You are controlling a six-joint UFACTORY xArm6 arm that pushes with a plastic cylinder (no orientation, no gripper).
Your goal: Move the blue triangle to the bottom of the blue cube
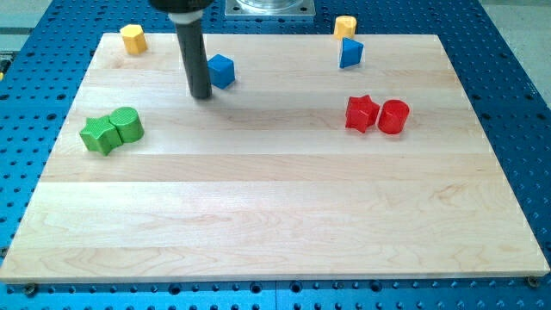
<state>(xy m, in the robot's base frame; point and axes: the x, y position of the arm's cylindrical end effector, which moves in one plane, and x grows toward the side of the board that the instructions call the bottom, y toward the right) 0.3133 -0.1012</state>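
Observation:
The blue cube (221,71) sits near the view's top, left of centre, on the wooden board (275,215). The blue triangle (350,53) sits near the top right, just below a yellow block (345,26). My tip (201,95) is at the end of the dark rod, just left of and slightly below the blue cube, very close to it; whether it touches the cube is unclear. The blue triangle is far to the right of my tip.
A yellow hexagonal block (133,39) sits at the top left corner. A green star (100,134) and a green cylinder (127,124) touch at the left. A red star (362,113) and a red cylinder (393,116) sit side by side at the right.

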